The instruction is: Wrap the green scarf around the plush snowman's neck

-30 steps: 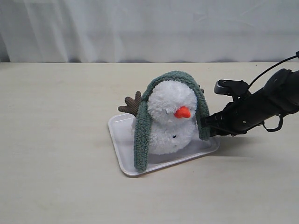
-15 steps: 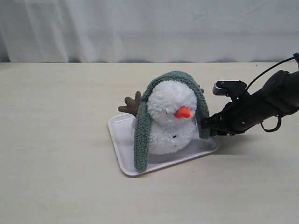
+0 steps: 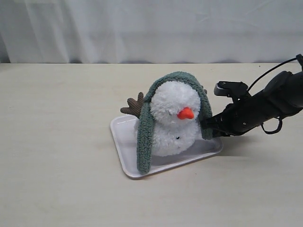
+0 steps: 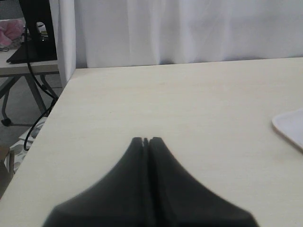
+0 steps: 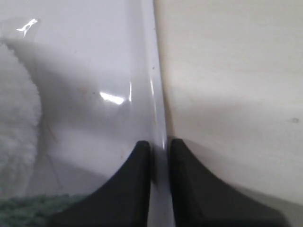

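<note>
The plush snowman (image 3: 171,127) sits on a white tray (image 3: 124,152), its orange nose facing front-right. The green scarf (image 3: 144,139) is draped over the top of its head, not at the neck. One end hangs long on the left and the other hangs short on the right. My right gripper (image 3: 207,126) is low at the tray's right edge, just behind the short scarf end. In the right wrist view its jaws (image 5: 160,144) are closed on the tray's rim (image 5: 158,109), with white plush (image 5: 16,118) and scarf (image 5: 23,210) beside them. My left gripper (image 4: 146,140) is shut and holds nothing.
The snowman's brown twig arm (image 3: 134,106) sticks out behind it on the left. A white curtain (image 3: 151,28) closes off the far table edge. In the left wrist view the tray's corner (image 4: 289,127) shows, and the table's side edge (image 4: 57,101) drops off toward a stand.
The right gripper's jaws have closed onto the tray's rim. The tray and snowman have shifted very slightly to the right.
</note>
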Robot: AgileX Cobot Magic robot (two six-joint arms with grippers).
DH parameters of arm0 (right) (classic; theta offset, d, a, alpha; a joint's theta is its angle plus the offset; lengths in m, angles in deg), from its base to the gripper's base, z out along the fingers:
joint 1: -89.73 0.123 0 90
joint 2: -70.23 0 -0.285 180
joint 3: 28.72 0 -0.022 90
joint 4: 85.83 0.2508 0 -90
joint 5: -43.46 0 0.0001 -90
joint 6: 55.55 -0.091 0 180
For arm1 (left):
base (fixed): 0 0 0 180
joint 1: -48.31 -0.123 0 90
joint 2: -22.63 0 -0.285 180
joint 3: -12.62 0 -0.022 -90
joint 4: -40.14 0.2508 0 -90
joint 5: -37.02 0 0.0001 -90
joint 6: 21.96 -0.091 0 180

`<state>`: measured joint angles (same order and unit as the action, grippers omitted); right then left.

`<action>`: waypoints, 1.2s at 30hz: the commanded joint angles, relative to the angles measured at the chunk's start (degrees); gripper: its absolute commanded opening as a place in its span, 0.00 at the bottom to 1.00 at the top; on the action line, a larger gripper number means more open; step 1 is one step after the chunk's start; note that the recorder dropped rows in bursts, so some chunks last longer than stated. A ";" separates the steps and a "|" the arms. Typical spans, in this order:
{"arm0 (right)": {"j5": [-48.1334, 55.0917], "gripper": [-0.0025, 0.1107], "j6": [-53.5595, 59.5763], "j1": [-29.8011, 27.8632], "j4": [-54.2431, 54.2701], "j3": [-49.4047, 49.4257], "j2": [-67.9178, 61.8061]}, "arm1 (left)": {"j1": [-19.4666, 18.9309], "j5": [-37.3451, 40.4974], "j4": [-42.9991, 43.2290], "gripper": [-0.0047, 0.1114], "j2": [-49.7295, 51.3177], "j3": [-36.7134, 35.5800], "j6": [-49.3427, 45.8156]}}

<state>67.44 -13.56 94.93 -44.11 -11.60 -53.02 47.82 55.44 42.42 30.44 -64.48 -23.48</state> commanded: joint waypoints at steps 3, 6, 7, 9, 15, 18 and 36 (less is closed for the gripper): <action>0.20 0.06 -6.42 -0.39 -1.80 1.51 -1.65 | 0.27 -0.79 -0.04 0.04 -0.03 -0.11 0.09; -3.06 0.06 -7.13 -0.39 2.17 3.36 -1.65 | 0.27 -0.79 -0.04 0.04 -0.03 -0.11 0.09; -4.28 0.06 -6.49 -0.39 4.35 4.23 -1.65 | 0.27 -0.79 -0.04 0.04 -0.03 -0.11 0.09; -6.17 0.06 -6.10 -0.39 6.73 5.70 -1.65 | 0.27 -0.79 -0.04 0.04 -0.03 -0.11 0.09; -6.53 0.06 -5.97 -0.39 9.82 7.81 -1.65 | 0.27 -0.79 -0.04 0.04 -0.03 -0.11 0.09; -7.24 0.06 -5.15 -0.39 10.52 9.15 -1.65 | 0.27 -0.79 -0.04 0.04 -0.03 -0.11 0.09; -4.62 0.19 -3.65 -0.39 9.88 10.22 -1.65 | 0.27 -0.79 -0.04 0.04 -0.03 -0.11 0.09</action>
<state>59.67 -18.31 94.93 -30.39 -3.84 -51.53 47.82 55.44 42.42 30.44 -64.48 -23.48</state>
